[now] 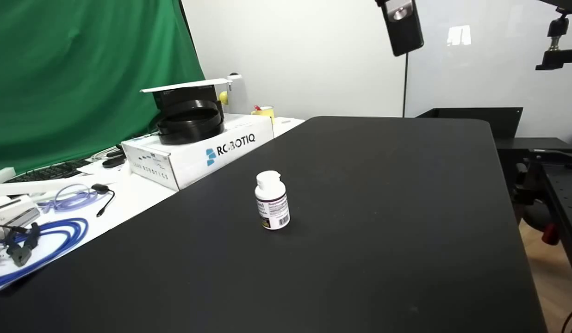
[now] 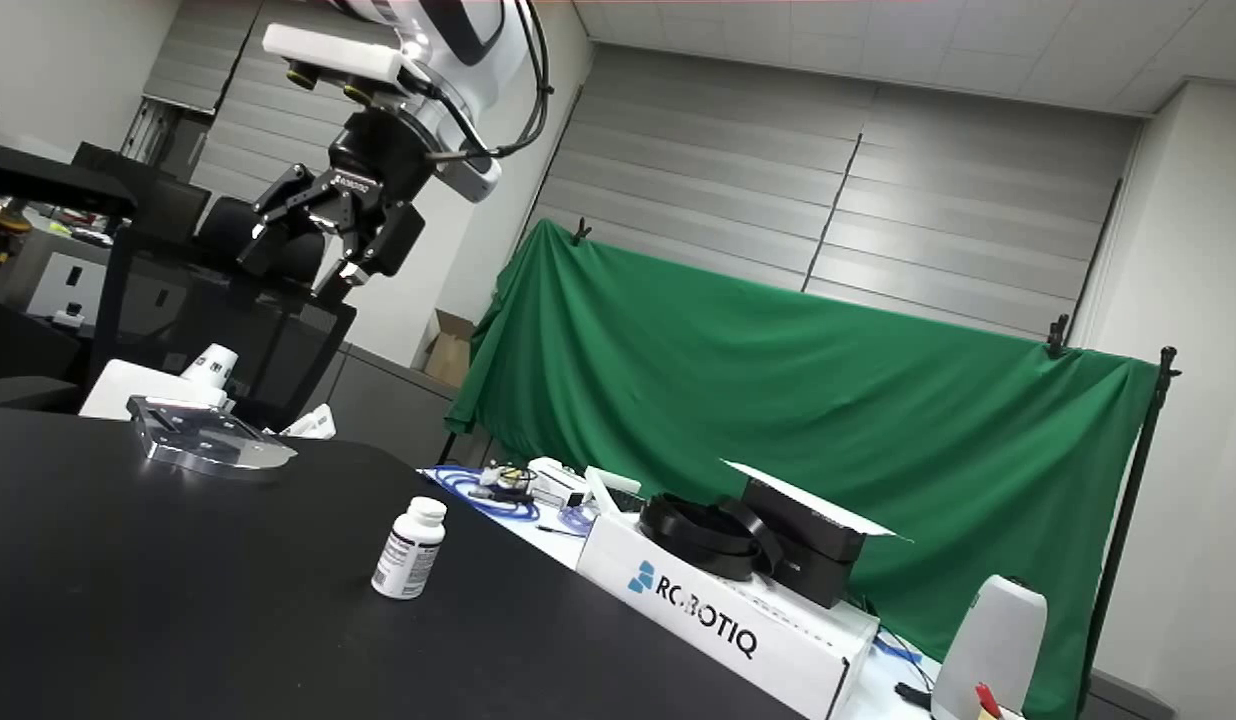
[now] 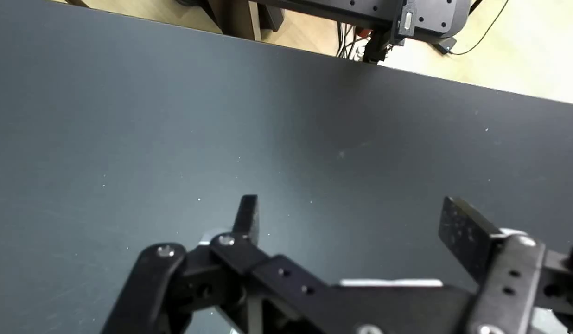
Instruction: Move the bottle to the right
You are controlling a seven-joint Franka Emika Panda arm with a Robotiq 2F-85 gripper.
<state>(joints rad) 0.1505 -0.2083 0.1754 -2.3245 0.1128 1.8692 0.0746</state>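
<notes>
An exterior view looks down over the table [image 1: 383,249], an exterior view up at the curtain [image 2: 808,390]; both share the bottle [image 1: 273,203]. The wrist view looks down.

The bottle [image 1: 272,200] is small and white, narrowing at the top to a round white cap [image 1: 267,179], which is on; in an exterior view a small lip [image 1: 278,175] juts from the cap's upper edge. Lower down sits a printed label [image 1: 271,210], dark along its top, with fine lines of text and a barcode [image 1: 283,219]. In both exterior views the bottle stands upright on the black table [image 1: 383,208], in from the edge.
</notes>
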